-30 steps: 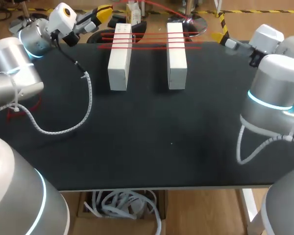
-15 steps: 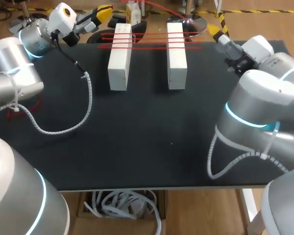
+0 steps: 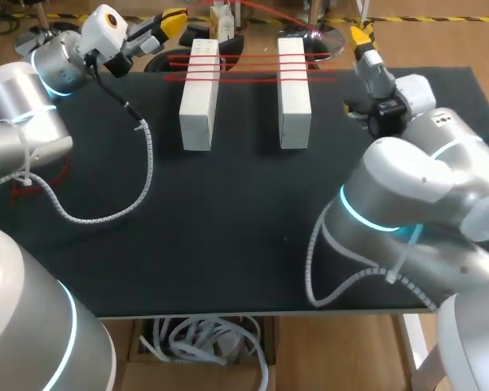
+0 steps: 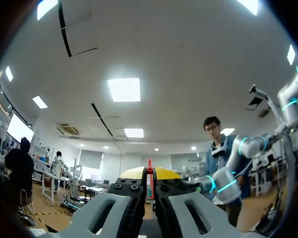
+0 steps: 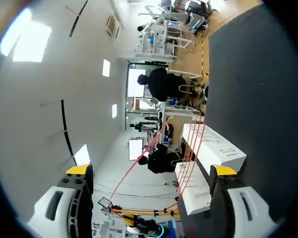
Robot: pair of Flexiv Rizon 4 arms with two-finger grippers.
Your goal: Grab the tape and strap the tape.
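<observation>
Two white blocks lie side by side, well apart, on the far half of the black table (image 3: 244, 236): the left block (image 3: 199, 102) and the right block (image 3: 294, 98), both running lengthwise away from the robot. The red tape (image 3: 248, 68) is stretched across their far ends in several near-parallel strands. The strands span the gap between the blocks and stick out a little past the outer side of each. Another thin red strand arcs above the far edge of the table, behind the blocks. The left gripper (image 3: 173, 18) is beyond the table's far left corner, just beside the far end of the left block, with its yellow tip turned toward the blocks. In the left wrist view its fingers (image 4: 134, 188) are pressed together, and a narrow strip of the red tape (image 4: 149, 181) stands upright, pinched between them. The right gripper (image 3: 360, 34) is near the far edge of the table, to the right of the right block and apart from it. In the right wrist view the right gripper (image 5: 151, 170) has its fingers spread wide with nothing between them. Ahead of it in that view are the two blocks, with the red strands (image 5: 191, 148) crossing them. A white coiled cable (image 3: 147, 163) hangs from the left arm and rests in a loop on the table's left side.
</observation>
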